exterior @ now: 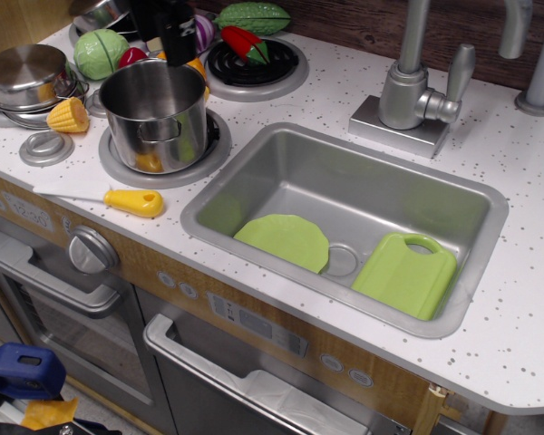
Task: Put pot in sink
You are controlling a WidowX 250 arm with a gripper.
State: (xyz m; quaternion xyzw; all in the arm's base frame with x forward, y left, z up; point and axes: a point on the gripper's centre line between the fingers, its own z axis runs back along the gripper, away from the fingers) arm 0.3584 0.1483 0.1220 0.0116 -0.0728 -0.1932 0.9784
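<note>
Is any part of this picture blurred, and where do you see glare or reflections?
In observation.image, only the gripper above the pot is motion-blurred, so its jaws cannot be read; the pot's shiny wall shows reflections, and the sink has soft highlights on its rim.

Pot (pixel 156 115) sits on burner (pixel 163 163), left of sink (pixel 344 195) — plate (pixel 283 240) & cutting board (pixel 406 275) lie in sink, knife (pixel 131 201) in front of pot, faucet (pixel 415 86) behind sink.

The pot (pixel 156 113) stands upright on a burner left of the sink (pixel 344 195); the black tool (pixel 175 36) hovers at its back rim.
</note>
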